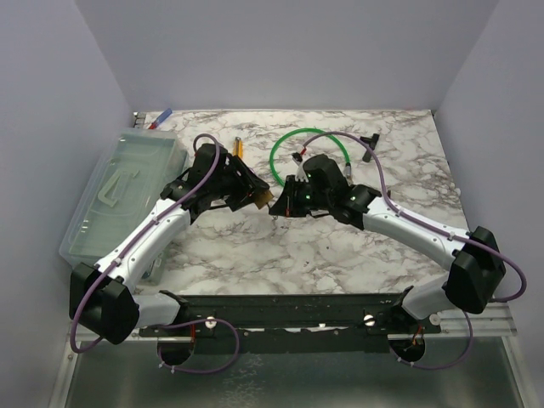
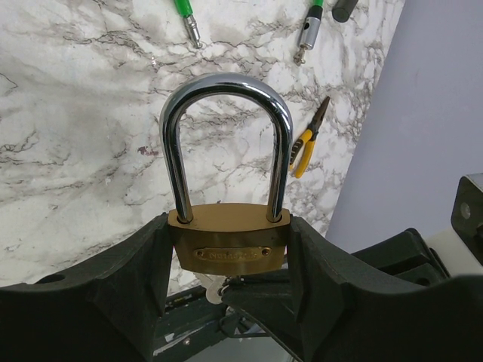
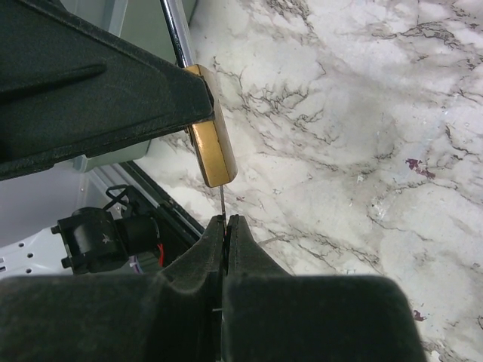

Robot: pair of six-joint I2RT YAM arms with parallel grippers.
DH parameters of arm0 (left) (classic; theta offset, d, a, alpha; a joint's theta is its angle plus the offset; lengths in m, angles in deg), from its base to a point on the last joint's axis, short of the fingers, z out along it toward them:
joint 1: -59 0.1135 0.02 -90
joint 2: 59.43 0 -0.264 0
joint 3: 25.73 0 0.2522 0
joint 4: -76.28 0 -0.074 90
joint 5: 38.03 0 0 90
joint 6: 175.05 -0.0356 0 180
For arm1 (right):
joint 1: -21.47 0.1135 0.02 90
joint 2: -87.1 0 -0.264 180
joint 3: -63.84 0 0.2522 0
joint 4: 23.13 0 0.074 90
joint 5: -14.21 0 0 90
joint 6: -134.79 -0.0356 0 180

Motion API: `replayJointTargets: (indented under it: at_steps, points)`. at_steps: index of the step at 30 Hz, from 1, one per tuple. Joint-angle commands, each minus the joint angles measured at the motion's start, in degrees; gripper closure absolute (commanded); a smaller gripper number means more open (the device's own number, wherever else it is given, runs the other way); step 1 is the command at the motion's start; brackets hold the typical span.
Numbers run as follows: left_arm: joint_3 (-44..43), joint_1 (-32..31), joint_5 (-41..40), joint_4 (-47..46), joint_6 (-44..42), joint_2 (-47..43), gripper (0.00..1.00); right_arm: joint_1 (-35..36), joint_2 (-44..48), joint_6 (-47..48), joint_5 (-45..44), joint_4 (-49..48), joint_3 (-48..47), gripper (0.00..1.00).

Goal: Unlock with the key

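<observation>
Marble-pattern table (image 1: 255, 246) in the top view, with both arms reaching in to meet around the middle of it. The left gripper (image 1: 257, 194) and the right gripper (image 1: 280, 202) were tip to tip there, and the bit of brass between them was the padlock (image 1: 264, 200). It was too small from up there to tell how either one was gripping. A clear plastic bin (image 1: 127, 191) sat at the left edge. A green cable loop (image 1: 293, 140) lay on the far side just behind the right gripper, with a yellow-orange tool (image 1: 240, 147) to its left. A black T-shaped tool (image 1: 368, 138) was off to the right, near the far edge.

The left wrist view made it way clearer. The left fingers (image 2: 143, 264) were clamped on both sides of the padlock's brass body, holding it off the table. The chrome shackle (image 2: 226, 98) pointed up in the picture, and both its legs were seated in the body. Yellow-handled pliers and the cable's two metal ends lay on the marble beyond it.

In the right wrist view, the right jaws were squeezed tight together on the key (image 3: 223, 202), with only a thin silvery sliver of blade poking out. That sliver ran straight up to the bottom face of the padlock body. I couldn't tell how deep it went in, if at all. The padlock was edge-on here, above the marble.
</observation>
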Motion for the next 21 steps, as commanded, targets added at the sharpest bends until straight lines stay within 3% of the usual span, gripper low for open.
replayJointTargets:
  at_steps: [1,12,16,21]
  points:
    - [0.5,-0.9,4.9,-1.7,3.5,-2.2,1.0,-0.8,1.4,-2.1,-3.8,-9.0,1.4,1.0]
    - [1.4,-0.9,6.4,-2.7,3.9,-2.0,1.0,-0.8,0.7,-1.2,-3.1,-12.4,1.4,1.0]
    - [2.3,-0.9,6.8,-3.6,3.2,-2.4,1.0,-1.7,0.0,-1.1,4.1,-17.1,1.6,1.0]
    - [3.5,-0.9,6.9,-3.8,3.4,-2.9,1.0,-1.7,-1.8,7.3,-2.5,-5.8,-4.7,1.0]
